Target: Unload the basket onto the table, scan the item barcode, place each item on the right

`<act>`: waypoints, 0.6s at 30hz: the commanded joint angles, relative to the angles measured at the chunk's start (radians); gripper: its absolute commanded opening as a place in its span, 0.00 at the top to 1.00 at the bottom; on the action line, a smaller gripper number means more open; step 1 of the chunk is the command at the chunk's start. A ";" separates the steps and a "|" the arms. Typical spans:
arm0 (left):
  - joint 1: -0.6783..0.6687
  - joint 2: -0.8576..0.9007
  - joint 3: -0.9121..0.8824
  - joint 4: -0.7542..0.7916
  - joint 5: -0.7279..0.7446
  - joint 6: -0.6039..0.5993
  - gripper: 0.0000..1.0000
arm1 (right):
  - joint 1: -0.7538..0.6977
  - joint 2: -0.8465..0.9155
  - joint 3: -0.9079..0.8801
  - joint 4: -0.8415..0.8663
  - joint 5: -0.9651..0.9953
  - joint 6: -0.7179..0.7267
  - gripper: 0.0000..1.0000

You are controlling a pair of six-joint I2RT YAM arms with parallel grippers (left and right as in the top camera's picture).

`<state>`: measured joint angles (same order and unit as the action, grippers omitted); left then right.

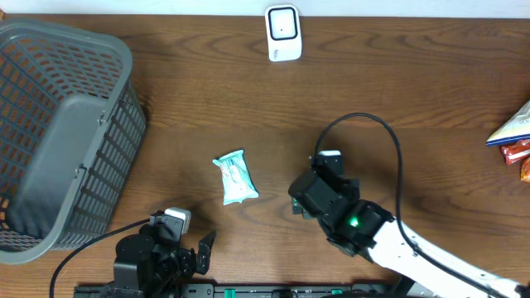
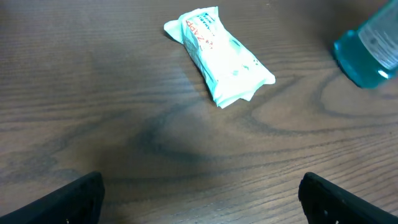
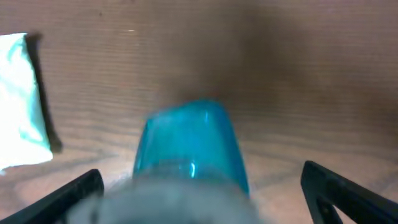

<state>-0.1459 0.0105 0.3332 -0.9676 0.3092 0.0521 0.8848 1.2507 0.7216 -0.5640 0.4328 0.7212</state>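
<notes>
Looking like the grab step: right hand (image 3: 200, 176) open around the teal bottle (image 3: 189, 140), left hand (image 2: 200, 183) open too, next it should clamp and lift toward the scanner (image 1: 282, 33).

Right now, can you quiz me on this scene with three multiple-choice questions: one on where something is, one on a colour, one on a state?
1. Seen from overhead, where is the grey basket?
A) far left
B) far right
C) centre

2. What colour is the packet lying in the middle?
A) yellow
B) white and teal
C) black

3. How is the left gripper?
A) shut on the packet
B) open, holding nothing
C) shut on the basket

Answers:
1 A, the basket fills the left edge of the overhead view.
2 B, its wrapper is pale with teal print.
3 B, its fingers stand wide apart and the packet lies ahead of them, untouched.
</notes>
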 commanded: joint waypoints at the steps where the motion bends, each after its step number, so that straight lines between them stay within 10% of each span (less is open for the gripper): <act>1: 0.000 -0.005 0.002 -0.013 0.005 -0.002 0.01 | -0.007 0.063 0.013 0.023 0.048 -0.005 0.52; 6: 0.000 -0.005 0.002 -0.013 0.005 -0.002 0.01 | -0.007 0.082 0.013 0.031 0.048 -0.005 0.99; 15: 0.000 -0.005 0.002 -0.013 0.005 -0.002 0.01 | -0.007 -0.006 0.043 0.008 0.040 -0.058 0.99; 18: 0.000 -0.005 0.002 -0.013 0.005 -0.002 0.01 | -0.007 -0.082 0.078 -0.038 -0.008 -0.093 0.80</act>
<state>-0.1459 0.0105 0.3332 -0.9680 0.3092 0.0517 0.8810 1.2652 0.7322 -0.5873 0.4438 0.6777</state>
